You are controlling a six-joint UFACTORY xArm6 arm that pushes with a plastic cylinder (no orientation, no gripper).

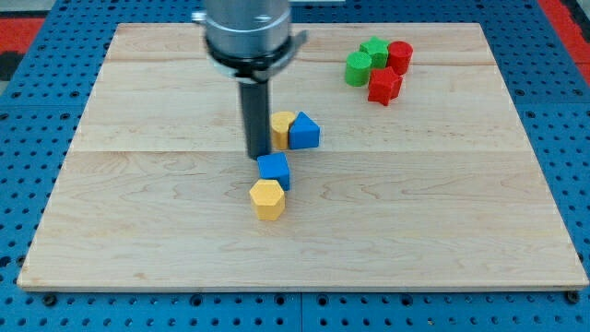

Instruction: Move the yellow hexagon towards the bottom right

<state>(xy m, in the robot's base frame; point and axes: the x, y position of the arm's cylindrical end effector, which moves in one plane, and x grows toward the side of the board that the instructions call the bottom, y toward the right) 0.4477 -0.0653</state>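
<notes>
This looks like a robotics lab or test bench. A pale wooden board made of joined planks [442, 221] serves as the desk and lies on a blue perforated metal panel [28, 120] with a regular grid of mounting holes. A grey cylindrical robot arm mount [247, 37] hangs over it, and small painted wooden blocks, such as a red one [384, 85], sit on the board.

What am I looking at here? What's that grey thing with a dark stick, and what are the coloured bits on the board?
One camera looks down at a wooden board. The grey cylinder is the end of a robot arm; it has no hand, only a dark rod that pushes things and holds nothing. My tip sits just above the blue block, left of the yellow block and blue triangular block. The yellow hexagon lies below. Green and red blocks cluster at the view's top right.
</notes>
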